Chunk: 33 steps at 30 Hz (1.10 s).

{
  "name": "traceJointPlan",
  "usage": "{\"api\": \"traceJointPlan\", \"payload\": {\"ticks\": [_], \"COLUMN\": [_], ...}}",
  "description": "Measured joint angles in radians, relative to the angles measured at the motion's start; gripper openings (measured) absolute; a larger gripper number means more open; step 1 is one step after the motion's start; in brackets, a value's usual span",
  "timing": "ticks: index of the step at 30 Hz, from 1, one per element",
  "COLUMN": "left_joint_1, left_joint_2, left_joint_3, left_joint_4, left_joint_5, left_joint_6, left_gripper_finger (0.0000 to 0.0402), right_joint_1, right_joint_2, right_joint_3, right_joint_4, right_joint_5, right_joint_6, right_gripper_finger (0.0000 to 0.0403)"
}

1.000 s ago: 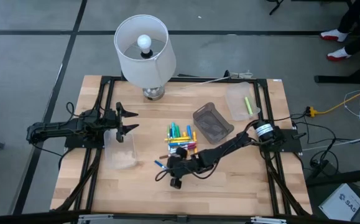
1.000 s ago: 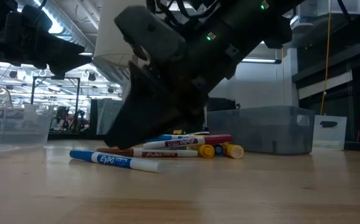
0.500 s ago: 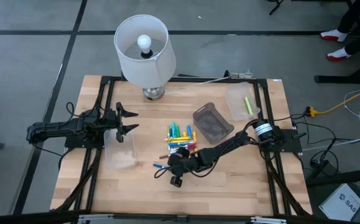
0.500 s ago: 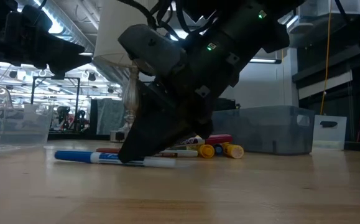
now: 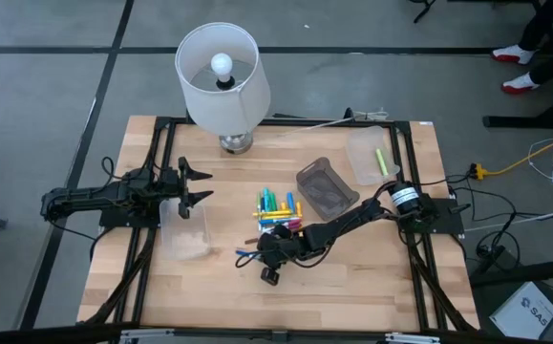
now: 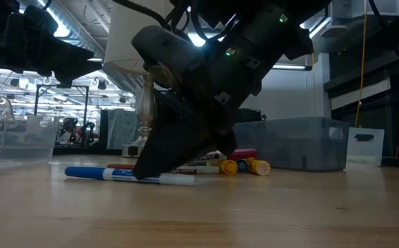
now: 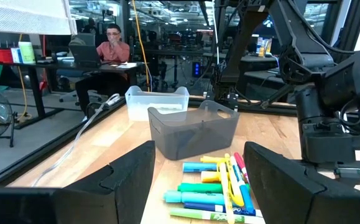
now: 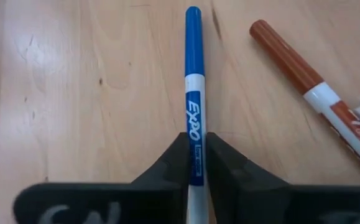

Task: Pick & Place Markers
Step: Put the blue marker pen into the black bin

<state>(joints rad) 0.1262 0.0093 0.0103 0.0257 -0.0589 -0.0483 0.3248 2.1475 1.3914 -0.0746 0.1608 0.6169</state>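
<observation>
Right wrist view: I'm seeing the right gripper (image 8: 195, 163) pinching the blue marker (image 8: 194, 93) on the table (image 8: 74, 93).
Left gripper (image 5: 196, 184): I'm holding it wide open over the clear bin (image 5: 186, 232).

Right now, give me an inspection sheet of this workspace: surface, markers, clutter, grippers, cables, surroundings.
Surface: wooden table on a black frame.
Job's things: blue marker lies flat on the wood, apart from the marker pile; a brown marker lies beside it; one green marker in the clear bin.
Clutter: grey bin, second clear bin, lamp.
Grippers: right gripper shut on the blue marker at table level; left gripper open, waiting at the table's left.
Cables: white cord behind the lamp; yellow cable on the floor.
Surroundings: person seated at a desk.
</observation>
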Motion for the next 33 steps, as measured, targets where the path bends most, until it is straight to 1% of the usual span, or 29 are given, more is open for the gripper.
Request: {"api": "traceJointPlan", "payload": {"ticks": [5, 7, 12, 16, 18, 21, 24, 26, 28, 31, 33], "left_joint_1": [0.0, 0.0, 0.0, 0.0, 0.0, 0.0, 0.0, 0.0, 0.0, 0.0, 0.0], "left_joint_2": [0.0, 0.0, 0.0, 0.0, 0.0, 0.0, 0.0, 0.0, 0.0, 0.0, 0.0], "left_joint_3": [0.0, 0.0, 0.0, 0.0, 0.0, 0.0, 0.0, 0.0, 0.0, 0.0, 0.0], "left_joint_4": [0.0, 0.0, 0.0, 0.0, 0.0, 0.0, 0.0, 0.0, 0.0, 0.0, 0.0], "left_joint_5": [0.0, 0.0, 0.0, 0.0, 0.0, 0.0, 0.0, 0.0, 0.0, 0.0, 0.0], "left_joint_6": [0.0, 0.0, 0.0, 0.0, 0.001, 0.0, 0.0, 0.001, 0.0, 0.0, 0.0], "left_gripper_finger": [0.0242, 0.0242, 0.0242, 0.0242, 0.0242, 0.0242, 0.0242, 0.0242, 0.0242, 0.0242, 0.0242], "right_joint_1": [-0.004, -0.004, -0.004, -0.004, -0.004, -0.006, -0.015, -0.023, -0.033, -0.046, -0.05], "right_joint_2": [-0.013, -0.016, -0.055, -0.055, -0.055, -0.055, -0.055, -0.055, -0.055, -0.056, -0.056], "right_joint_3": [0.001, -0.003, 0.041, 0.078, 0.097, 0.129, 0.159, 0.189, 0.211, 0.225, 0.235], "right_joint_4": [0.006, -0.007, -0.028, -0.075, -0.098, -0.165, -0.257, -0.342, -0.389, -0.395, -0.389], "right_joint_5": [0.005, 0.006, 0.006, 0.061, 0.094, 0.119, 0.105, 0.066, 0.02, -0.022, -0.03], "right_joint_6": [-0.007, -0.029, -0.096, -0.153, -0.155, -0.165, -0.177, -0.177, -0.167, -0.131, -0.122], "right_gripper_finger": [0.0008, 0.0002, 0.0002, 0.0003, 0.0007, 0.0012, 0.0014, 0.0019, 0.0032, 0.0064, 0.0091]}}
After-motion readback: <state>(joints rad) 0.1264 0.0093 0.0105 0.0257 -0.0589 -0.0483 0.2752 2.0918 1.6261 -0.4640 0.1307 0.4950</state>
